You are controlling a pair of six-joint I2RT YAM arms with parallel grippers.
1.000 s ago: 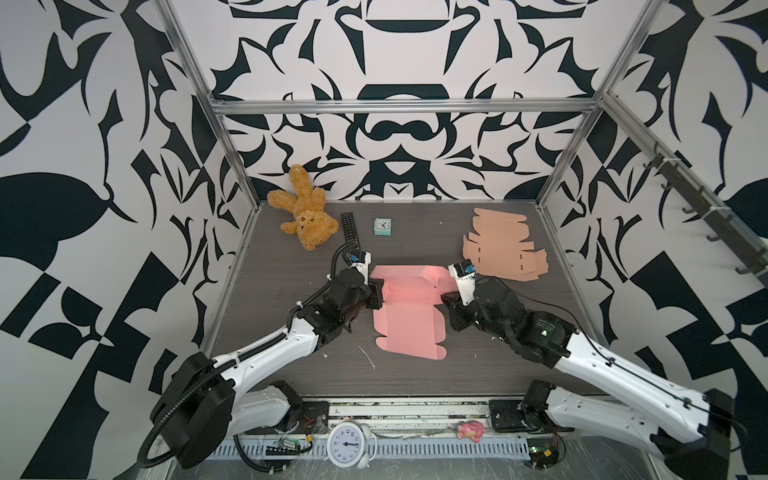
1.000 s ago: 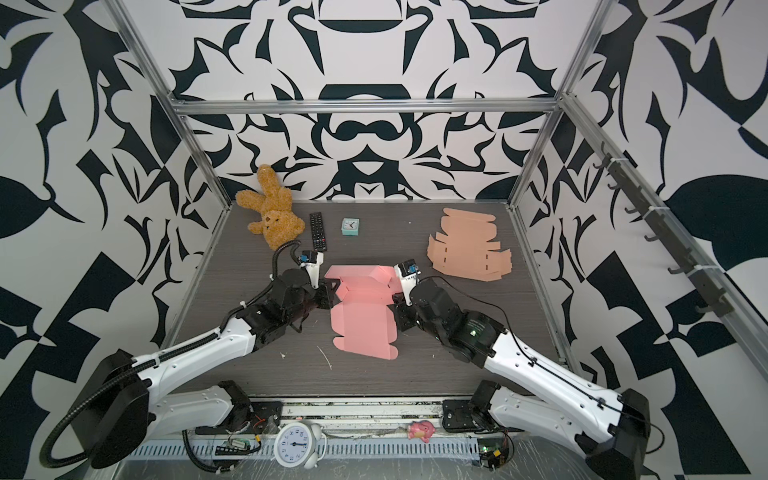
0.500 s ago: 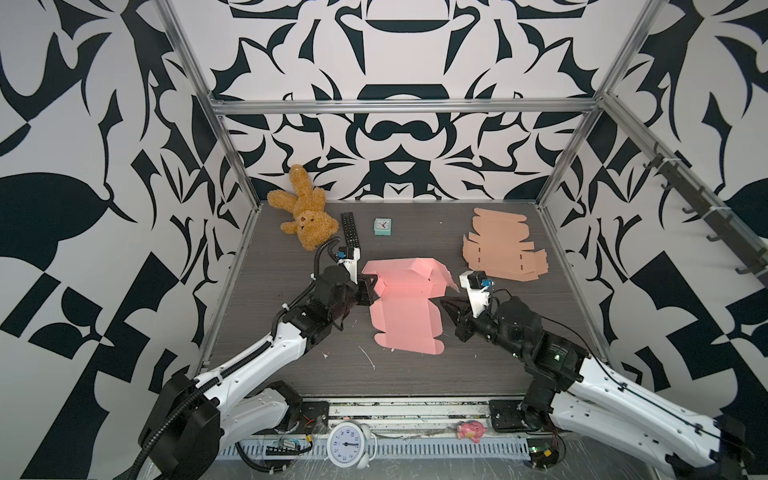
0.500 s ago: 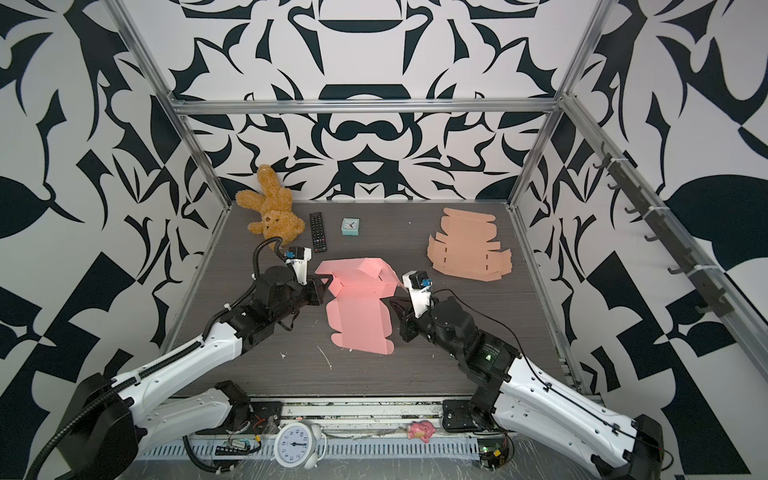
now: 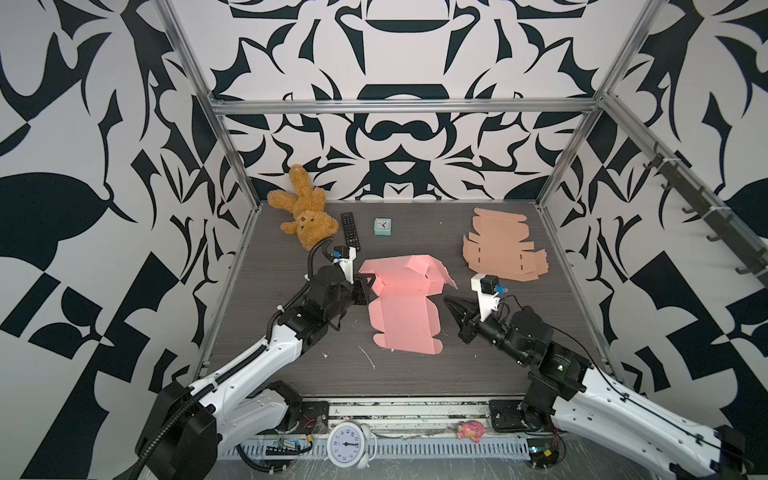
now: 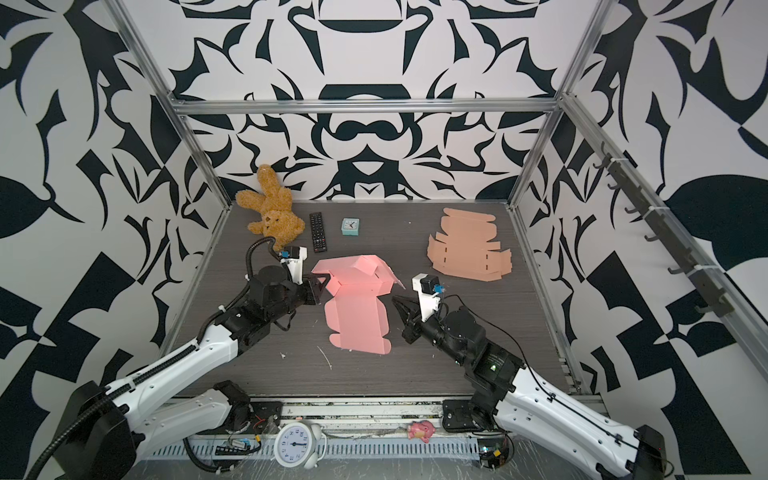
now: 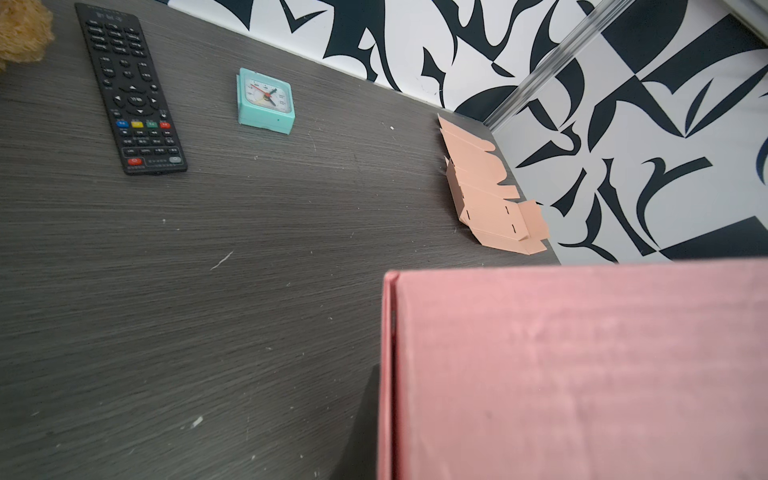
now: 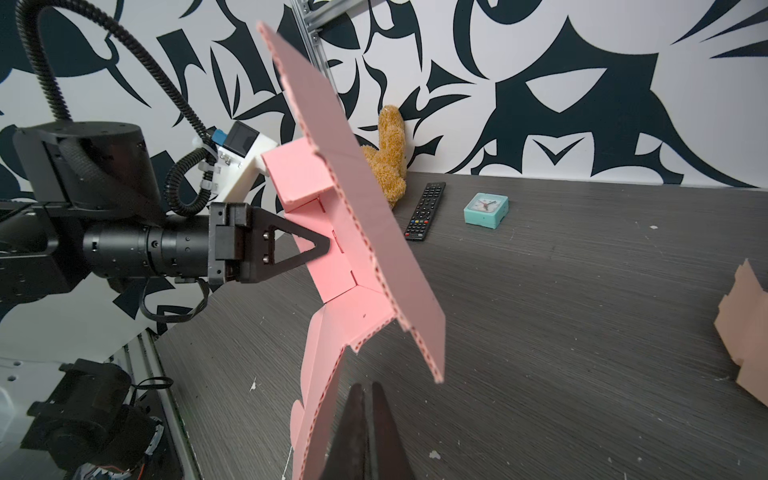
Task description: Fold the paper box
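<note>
The pink paper box (image 5: 401,307) (image 6: 357,316) is part folded. Its front panel hangs down above the table and its back flaps stand raised. My left gripper (image 5: 365,286) (image 6: 320,286) is shut on the box's left side flap, and the right wrist view shows its fingers (image 8: 307,245) pinching that flap. In the left wrist view a pink panel (image 7: 582,365) shows and the fingers are hidden. My right gripper (image 5: 449,300) (image 6: 397,300) (image 8: 365,386) is shut and empty. It sits just right of the box, below the raised flap (image 8: 353,187).
A flat tan cardboard blank (image 5: 503,249) lies at the back right. A teddy bear (image 5: 303,212), a black remote (image 5: 350,230) and a small teal clock (image 5: 382,227) lie along the back. A white alarm clock (image 5: 347,444) and a pink toy (image 5: 469,430) sit on the front rail.
The right arm has risen slightly and turned, and its gripper is off the box's right edge. The box's back flaps have risen while the left gripper shifted slightly left, still holding.
</note>
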